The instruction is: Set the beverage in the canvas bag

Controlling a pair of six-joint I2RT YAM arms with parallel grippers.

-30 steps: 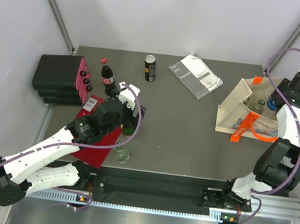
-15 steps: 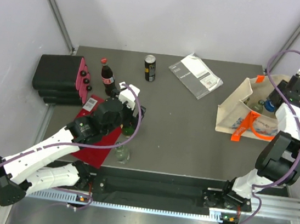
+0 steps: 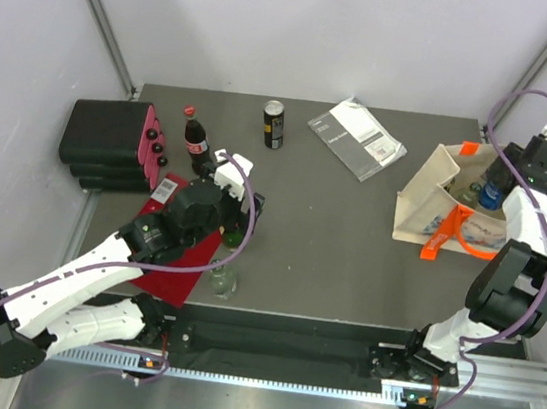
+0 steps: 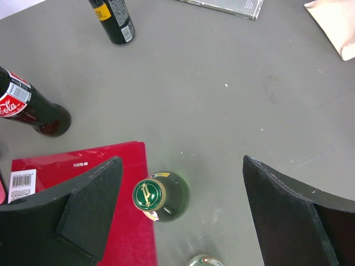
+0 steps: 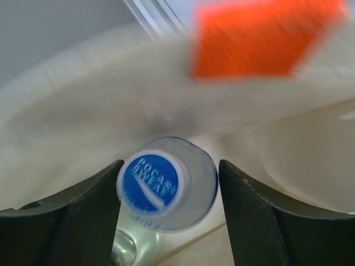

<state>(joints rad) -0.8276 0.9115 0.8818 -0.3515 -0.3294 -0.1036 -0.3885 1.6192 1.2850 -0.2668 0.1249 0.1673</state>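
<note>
now left hand (image 4: 182,177) gapes over one green bottle (image 4: 161,196); right hand (image 5: 171,185) flanks one blue-capped bottle (image 5: 152,183) in canvas bag (image 5: 77,116), grip unclear.

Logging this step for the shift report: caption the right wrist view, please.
Blue-capped clear plastic bottle between the jaws, within the beige canvas bag, orange handle above.

Beverage bottle (image 5: 151,182) blue cap: "POCARI SWEAT"; cola bottle (image 4: 33,108) red label: "ola" (rest hidden); barcode sticker (image 4: 21,181) digits unreadable

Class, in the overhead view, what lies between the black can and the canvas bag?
A flat grey packet lies on the table between the black can and the canvas bag; the top external view shows it.
</note>
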